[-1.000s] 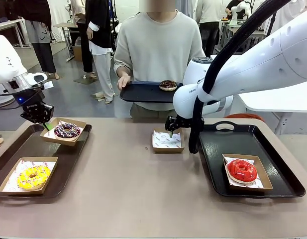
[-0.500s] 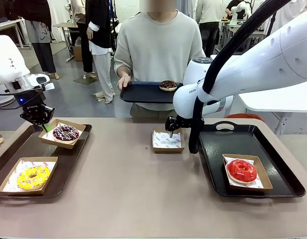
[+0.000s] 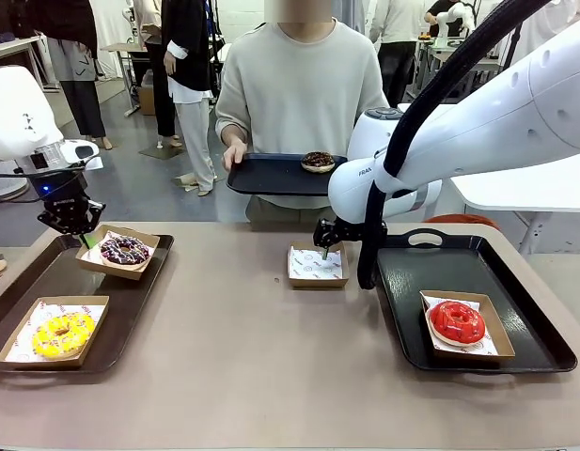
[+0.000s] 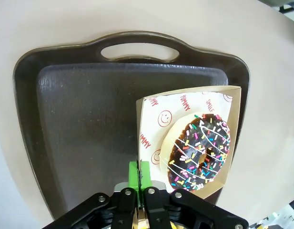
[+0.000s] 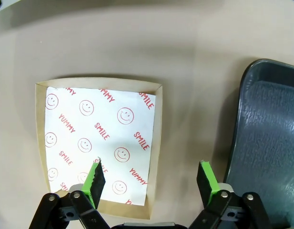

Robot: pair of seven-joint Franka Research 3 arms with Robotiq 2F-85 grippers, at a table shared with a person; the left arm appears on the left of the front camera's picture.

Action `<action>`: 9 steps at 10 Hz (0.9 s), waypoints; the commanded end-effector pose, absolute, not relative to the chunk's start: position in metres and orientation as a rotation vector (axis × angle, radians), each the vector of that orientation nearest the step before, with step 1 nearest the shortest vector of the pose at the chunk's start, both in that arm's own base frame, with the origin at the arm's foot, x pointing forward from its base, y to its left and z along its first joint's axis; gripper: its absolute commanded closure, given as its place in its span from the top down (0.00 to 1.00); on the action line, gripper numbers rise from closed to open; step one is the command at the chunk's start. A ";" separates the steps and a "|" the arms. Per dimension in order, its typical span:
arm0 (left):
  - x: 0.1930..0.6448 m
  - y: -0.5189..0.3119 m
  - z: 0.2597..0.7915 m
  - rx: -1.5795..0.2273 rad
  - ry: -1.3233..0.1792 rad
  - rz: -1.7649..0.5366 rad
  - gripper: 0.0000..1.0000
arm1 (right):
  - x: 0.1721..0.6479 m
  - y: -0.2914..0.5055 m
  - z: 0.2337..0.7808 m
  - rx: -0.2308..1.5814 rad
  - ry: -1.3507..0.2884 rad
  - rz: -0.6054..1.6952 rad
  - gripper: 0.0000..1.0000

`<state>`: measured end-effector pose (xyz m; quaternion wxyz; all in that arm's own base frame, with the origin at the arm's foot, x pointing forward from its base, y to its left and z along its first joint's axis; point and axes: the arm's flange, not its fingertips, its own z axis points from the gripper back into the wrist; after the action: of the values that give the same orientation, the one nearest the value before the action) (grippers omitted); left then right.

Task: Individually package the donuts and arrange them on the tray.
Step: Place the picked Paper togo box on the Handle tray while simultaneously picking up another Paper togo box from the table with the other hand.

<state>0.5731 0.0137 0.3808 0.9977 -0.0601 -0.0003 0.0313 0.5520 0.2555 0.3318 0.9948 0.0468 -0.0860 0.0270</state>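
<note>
The left claw (image 3: 80,235) is clenched on the edge of a cardboard tray (image 4: 223,138) that carries the dark purple sprinkled donut (image 3: 125,249); in the left wrist view its green pads (image 4: 138,174) meet on the tray's near corner, and the donut (image 4: 200,151) lies just beyond and to the side of the fingertips, apart from them. This cardboard tray sits over the far corner of a dark serving tray (image 3: 45,282) on the worktop (image 3: 242,366). Nearer the robot than this claw, on the same dark tray, the yellow sprinkled donut (image 3: 62,334) rests in its own cardboard tray.

The right claw (image 3: 323,252) is released, its jaws spread wide, and hangs low over an empty paper-lined cardboard tray (image 5: 96,143); one pad (image 5: 96,177) stands over the printed paper, the other beyond the tray's rim, over bare worktop. To this claw's outer side, on a second dark tray (image 3: 525,348), the glossy red donut (image 3: 457,322) lies in a cardboard tray, well apart from the claw. Beyond the claw, the person (image 3: 299,85) holds a dark tray (image 3: 271,175) with the chocolate donut (image 3: 318,161)
</note>
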 end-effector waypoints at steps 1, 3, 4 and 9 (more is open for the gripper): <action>0.575 0.005 0.373 -0.067 -0.006 0.111 0.01 | 0.554 0.256 0.328 0.091 -0.183 0.051 1.00; 0.578 0.002 0.371 -0.056 -0.002 0.111 0.01 | 0.555 0.255 0.327 0.092 -0.178 0.049 1.00; 0.580 0.002 0.370 -0.051 0.002 0.106 0.01 | 0.555 0.254 0.327 0.094 -0.177 0.048 1.00; 0.587 0.004 0.364 -0.066 0.023 0.059 1.00 | 0.557 0.251 0.325 0.113 -0.159 0.049 0.00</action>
<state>0.5811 0.0038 0.3633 0.9982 -0.0426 0.0086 0.0405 0.5530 0.2531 0.3259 0.9954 0.0460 -0.0811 0.0235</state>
